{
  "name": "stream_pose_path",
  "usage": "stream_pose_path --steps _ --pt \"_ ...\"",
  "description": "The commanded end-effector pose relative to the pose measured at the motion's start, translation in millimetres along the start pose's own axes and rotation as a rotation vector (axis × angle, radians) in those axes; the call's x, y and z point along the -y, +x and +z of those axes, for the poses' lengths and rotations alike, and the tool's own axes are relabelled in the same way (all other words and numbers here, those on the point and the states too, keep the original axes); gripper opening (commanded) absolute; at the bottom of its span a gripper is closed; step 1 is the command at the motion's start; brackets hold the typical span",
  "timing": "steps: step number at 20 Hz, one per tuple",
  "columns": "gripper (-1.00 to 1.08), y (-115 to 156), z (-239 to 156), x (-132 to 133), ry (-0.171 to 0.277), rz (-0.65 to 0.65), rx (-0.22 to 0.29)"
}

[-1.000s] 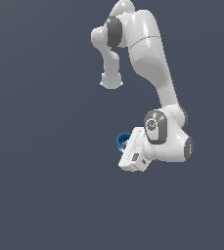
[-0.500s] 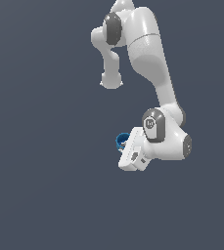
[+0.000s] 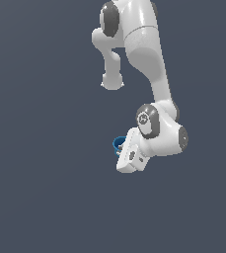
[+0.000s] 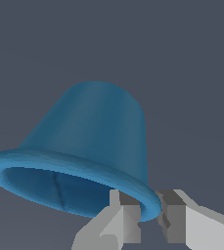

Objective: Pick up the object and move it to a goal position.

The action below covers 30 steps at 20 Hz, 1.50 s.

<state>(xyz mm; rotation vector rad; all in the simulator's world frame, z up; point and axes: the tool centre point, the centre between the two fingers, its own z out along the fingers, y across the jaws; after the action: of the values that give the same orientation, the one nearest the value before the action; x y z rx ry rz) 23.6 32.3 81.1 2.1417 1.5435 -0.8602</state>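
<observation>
There is one arm (image 3: pixel 146 54), one gripper (image 4: pixel 150 215) and one blue cup (image 4: pixel 84 146); nothing else stands out against the plain grey-blue background (image 3: pixel 40 148) in either view.

In the wrist view two grey fingers (image 4: pixel 125 215) show, one on each side of the cup's flared rim. One finger lies inside the opening and the other outside the wall, so the rim passes through the narrow gap between them. The fingers are drawn close together and pinch that stretch of the rim. The cup fills much of this picture: its open mouth faces the camera, its rounded closed end points away from the gripper, and a darker interior is visible under the rim. The whole body of the cup extends out beyond the fingertips, off to one side of them.

The exterior view shows what the wrist camera cannot: the white arm bending down from the top of the frame, its grey-capped joints, and the white hand body (image 3: pixel 130 157) at its lower end. Here the cup (image 3: pixel 118 144) is only a small blue arc peeking out from behind the hand on the exterior view's left, touching the hand's edge. The fingers themselves are mostly hidden in this view, so the grip cannot be judged from it; only the wrist view reveals it. No surface beneath the cup can be made out in either picture.
</observation>
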Motion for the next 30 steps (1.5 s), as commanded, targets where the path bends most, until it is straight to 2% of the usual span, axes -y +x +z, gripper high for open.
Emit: stream_pose_path --steps 1,30 --pt "-1.00 -6.3 -0.4 -6.0 -0.039 0.000 -0.024" --pt "-1.00 -72.7 -0.3 -77.0 -0.504 -0.015 -0.304"
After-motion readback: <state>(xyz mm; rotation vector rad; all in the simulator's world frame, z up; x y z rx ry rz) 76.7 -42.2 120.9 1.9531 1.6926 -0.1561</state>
